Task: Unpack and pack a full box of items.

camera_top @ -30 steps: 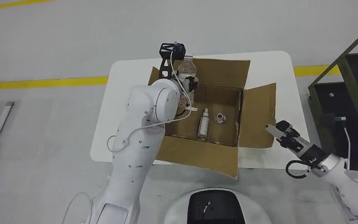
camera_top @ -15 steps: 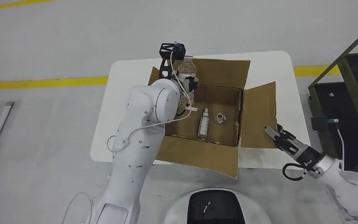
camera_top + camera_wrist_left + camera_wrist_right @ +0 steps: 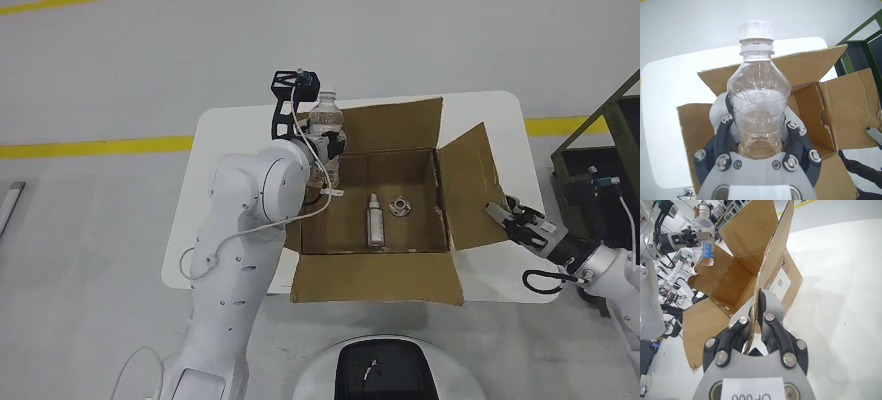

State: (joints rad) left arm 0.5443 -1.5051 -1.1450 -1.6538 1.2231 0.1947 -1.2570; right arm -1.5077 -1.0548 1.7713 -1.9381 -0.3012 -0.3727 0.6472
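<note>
A cardboard box is seen in the middle of a white table, with all four flaps open. A clear plastic bottle with a white cap is held upright by the left claw. The fingers of this claw are closed around the middle of the bottle, one on each side, so the claw is only as open as the bottle is wide. In the top view the bottle is found above the far left corner of the box, higher than the box walls and touching no cardboard. The right claw is placed at the right side of the box, and it is closed almost completely on the edge of the right flap. One finger is pressed on the outer face of the flap and the other is partly hidden behind the inner face. The flap is kept raised and is tilted a little outward. On the floor of the box a small spray bottle is lying on its side, and a small round metal part is seen just beside it, nearer to the right wall.
</note>
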